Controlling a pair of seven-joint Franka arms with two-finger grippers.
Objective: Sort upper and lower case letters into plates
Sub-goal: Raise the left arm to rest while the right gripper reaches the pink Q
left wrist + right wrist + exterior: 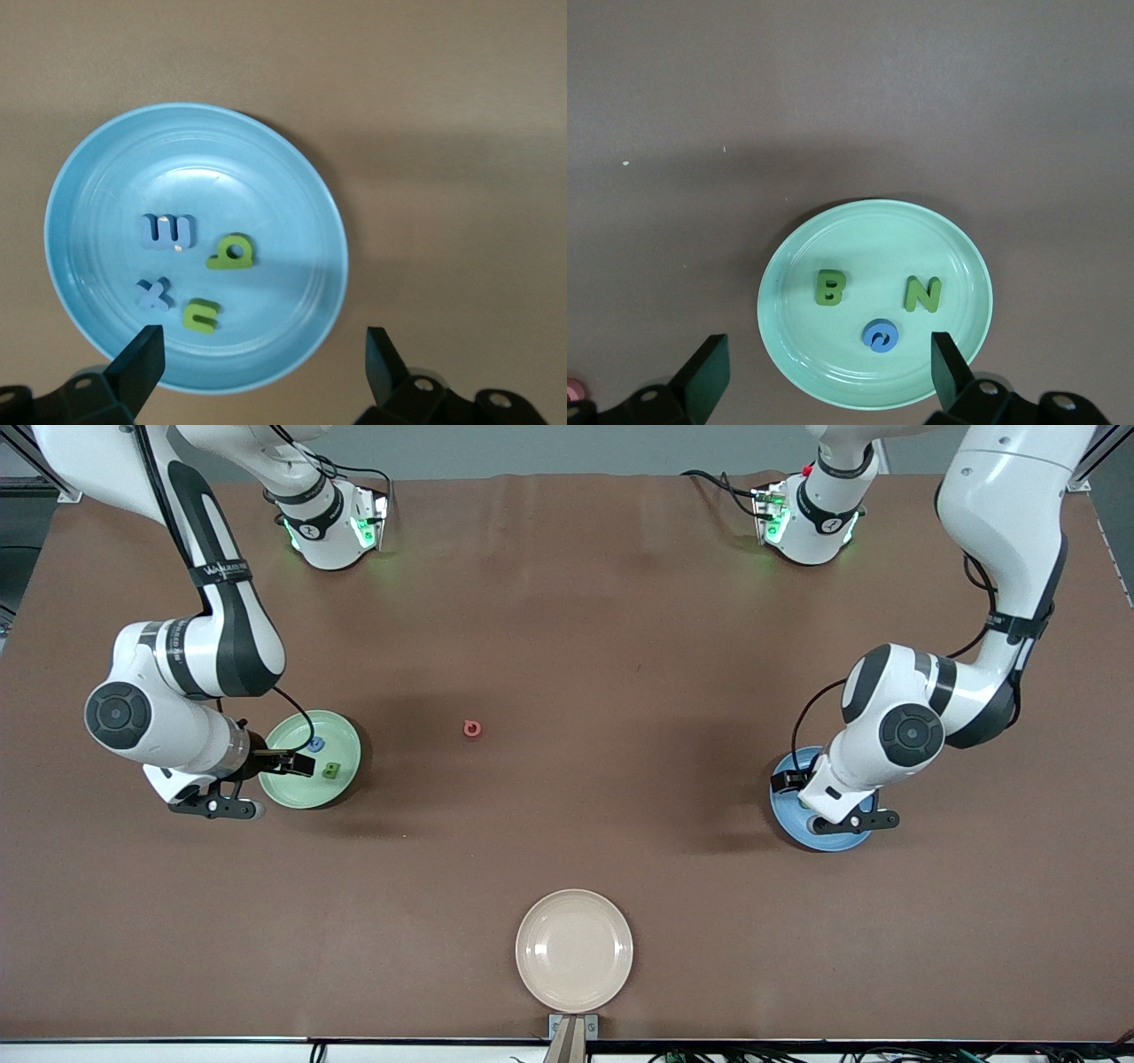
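A small red letter (472, 729) lies alone on the brown table between the two plates. The pale green plate (301, 793) (868, 235) sits toward the right arm's end and holds a green B (829, 288), a green N (923, 294) and a round blue letter (880, 336). My right gripper (217, 806) (828, 341) hangs open over that plate's edge, holding nothing. The blue plate (788, 808) (266, 177) sits toward the left arm's end with two blue letters (166, 232) and two green letters (232, 251) in it. My left gripper (849, 821) (263, 335) is open and empty above its rim.
An empty beige plate (574, 950) sits near the table edge closest to the front camera, midway along it. Both arms bend low over their plates, and the left arm's hand hides most of the blue plate in the front view.
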